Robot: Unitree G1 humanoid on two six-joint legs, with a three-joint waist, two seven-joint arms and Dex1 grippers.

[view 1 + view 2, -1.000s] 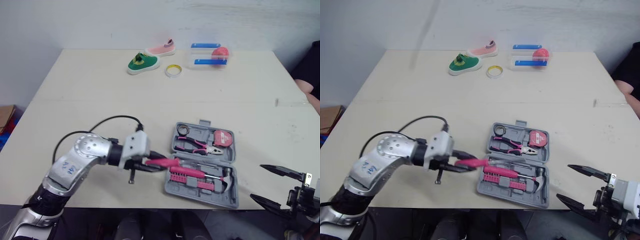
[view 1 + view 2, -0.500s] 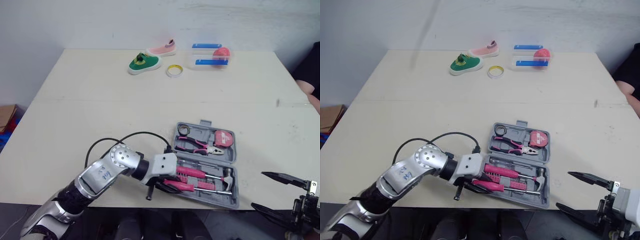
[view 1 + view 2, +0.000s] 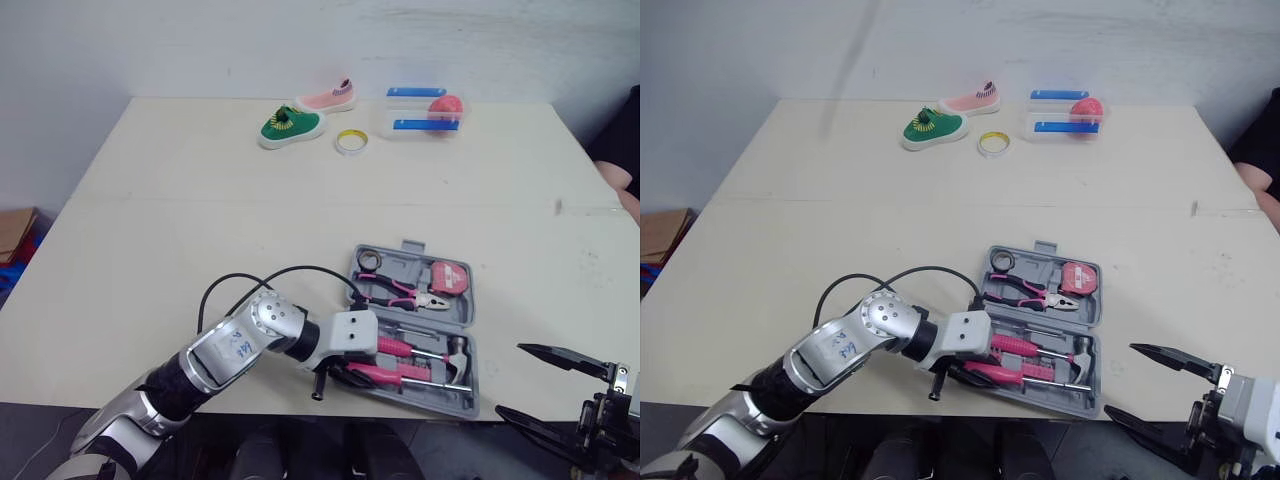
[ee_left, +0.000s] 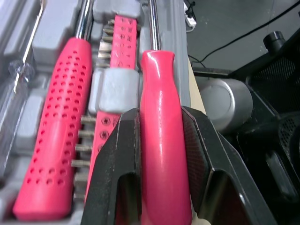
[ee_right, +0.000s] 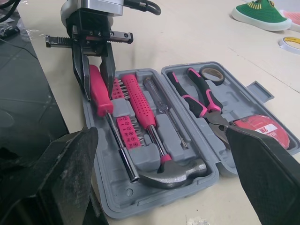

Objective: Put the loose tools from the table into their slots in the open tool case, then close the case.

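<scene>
A pale table carries an open grey tool case near its front edge, the lid laid flat on the far side. The robot's left gripper reaches in over the case's left end, its two black fingers clenched on the pink handle of a screwdriver. The screwdriver lies along the front row of the case's near half, beside the pink bit rack, its shaft pointing toward the head of the hammer; whether it is fully seated in its slot cannot be told. The right gripper hangs off the table's front edge, to the right of the case and apart from it, fingers spread wide and holding nothing. Pink-handled pliers and a pink tape measure sit in the lid half. At the table's far end lie a clear container, a green shoe, a pink shoe and a yellow tape roll.
</scene>
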